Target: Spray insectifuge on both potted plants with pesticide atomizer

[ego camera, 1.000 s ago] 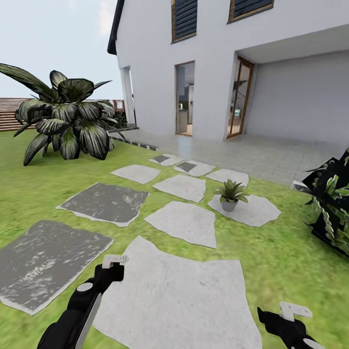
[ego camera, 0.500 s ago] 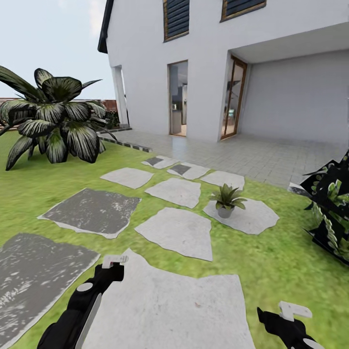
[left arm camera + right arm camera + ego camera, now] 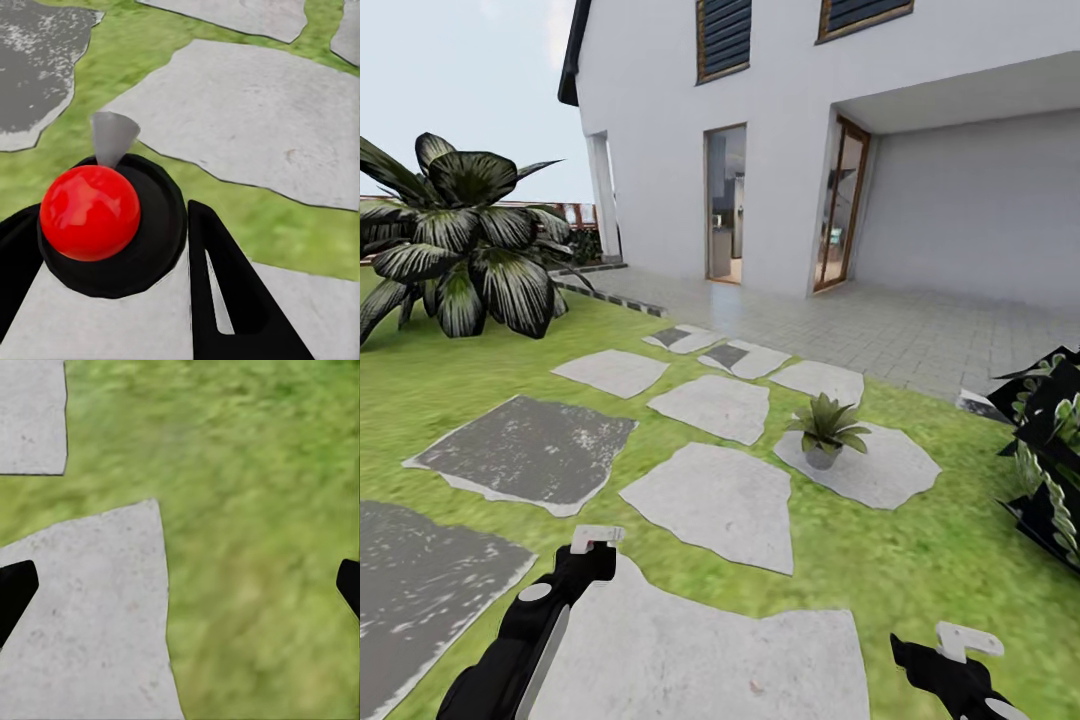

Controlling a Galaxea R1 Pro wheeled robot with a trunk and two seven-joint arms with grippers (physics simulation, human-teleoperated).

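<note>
One potted plant (image 3: 825, 428) sits on a stepping stone (image 3: 880, 470) ahead, right of centre, nearer the right gripper (image 3: 957, 640) than the left gripper (image 3: 596, 538). Left gripper's spread is unclear; right fingers are wide apart, empty above the lawn (image 3: 255, 472). The atomizer is visible between the left gripper's fingers.

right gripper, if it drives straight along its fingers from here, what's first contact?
Probably the ground: the right gripper points down at lawn beside a stepping stone, with nothing between. Grass or stone edge, depth unclear.

home garden | lawn (image 3: 920, 560) | stepping stones (image 3: 710, 500) | white house (image 3: 920, 120)
</note>
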